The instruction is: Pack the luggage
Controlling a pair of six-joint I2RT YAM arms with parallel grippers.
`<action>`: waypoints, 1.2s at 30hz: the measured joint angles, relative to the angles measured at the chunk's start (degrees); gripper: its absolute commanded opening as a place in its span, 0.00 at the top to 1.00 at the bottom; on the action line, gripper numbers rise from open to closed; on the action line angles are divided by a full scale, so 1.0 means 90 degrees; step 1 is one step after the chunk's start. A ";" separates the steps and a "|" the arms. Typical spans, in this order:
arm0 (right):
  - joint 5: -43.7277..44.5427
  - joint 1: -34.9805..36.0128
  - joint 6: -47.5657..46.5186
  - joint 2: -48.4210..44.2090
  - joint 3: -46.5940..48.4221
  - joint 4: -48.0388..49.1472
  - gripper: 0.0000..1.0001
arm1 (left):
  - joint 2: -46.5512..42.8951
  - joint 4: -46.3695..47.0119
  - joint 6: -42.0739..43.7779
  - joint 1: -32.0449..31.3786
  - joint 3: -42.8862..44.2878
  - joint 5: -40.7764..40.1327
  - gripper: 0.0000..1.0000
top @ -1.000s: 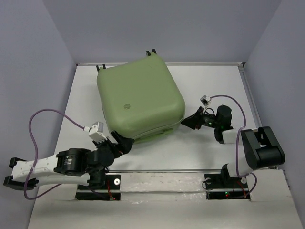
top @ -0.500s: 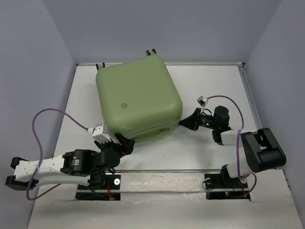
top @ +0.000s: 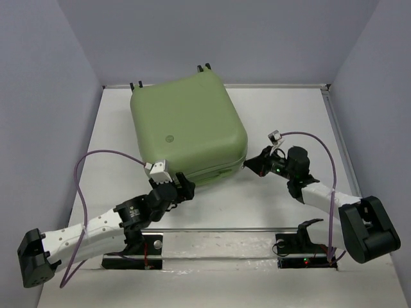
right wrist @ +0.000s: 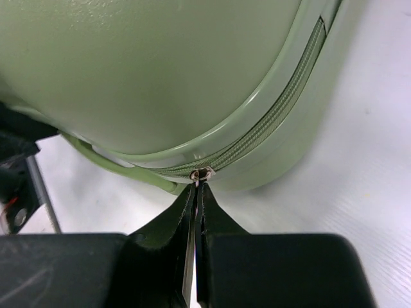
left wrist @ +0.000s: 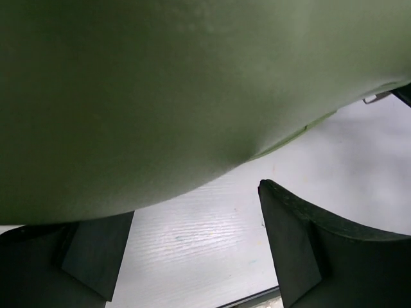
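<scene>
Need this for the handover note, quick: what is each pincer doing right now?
Left pincer: open, holding nothing, at a corner of the luggage.
Right pincer: closed on the zipper pull of the luggage.

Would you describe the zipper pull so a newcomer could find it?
Find the pale green suitcase on the white table. Follow its zipper track to the near right corner. The zipper pull is the small metal tab there, pinched by the right gripper.

Both arms reach forward low, left tool point(top: 182, 184) spread wide, right tool point(right wrist: 198, 187) pinched shut.
</scene>
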 measured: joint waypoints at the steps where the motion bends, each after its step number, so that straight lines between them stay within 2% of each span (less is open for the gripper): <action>1: 0.0209 0.0010 -0.0049 -0.0058 0.0000 -0.0121 0.93 | 0.0104 0.0267 0.0032 -0.0044 -0.0056 0.0010 0.12; 4: 0.0651 0.0078 -0.0102 -0.0151 0.0000 -0.0243 0.93 | 0.0573 0.0903 0.0024 -0.0121 -0.0204 -0.0075 0.15; 8: 0.1149 0.0228 -0.0117 -0.0175 0.0000 -0.0284 0.93 | 0.0971 0.1576 0.0066 -0.0158 -0.0318 -0.0296 0.27; 16: 0.1967 0.0697 -0.0046 -0.0369 -0.0051 -0.0352 0.93 | 0.2142 0.3062 0.0231 -0.0260 -0.0381 -0.0588 0.32; 23: 0.3021 0.1647 0.0299 -0.0549 -0.0291 -0.0180 0.93 | 0.2603 0.3483 0.0427 -0.0311 -0.0306 -0.0687 0.34; 28: 0.3830 0.2963 0.0600 0.0323 0.0012 0.0367 0.93 | 0.3004 0.3699 0.0627 -0.0325 -0.0104 -0.0634 0.36; 31: 0.4027 0.3427 0.0789 0.0840 0.0240 0.0736 0.93 | 0.3145 0.3752 0.0731 -0.0340 -0.0005 -0.0510 0.37; 34: 0.4211 0.3684 0.1025 0.1132 0.0270 0.1022 0.93 | 0.3045 0.3623 0.0816 -0.0413 -0.0005 -0.0359 0.34; 36: 0.4318 0.3764 0.1112 0.1149 0.0270 0.1037 0.93 | 0.2708 0.3456 0.0814 -0.0498 -0.0002 -0.0078 0.28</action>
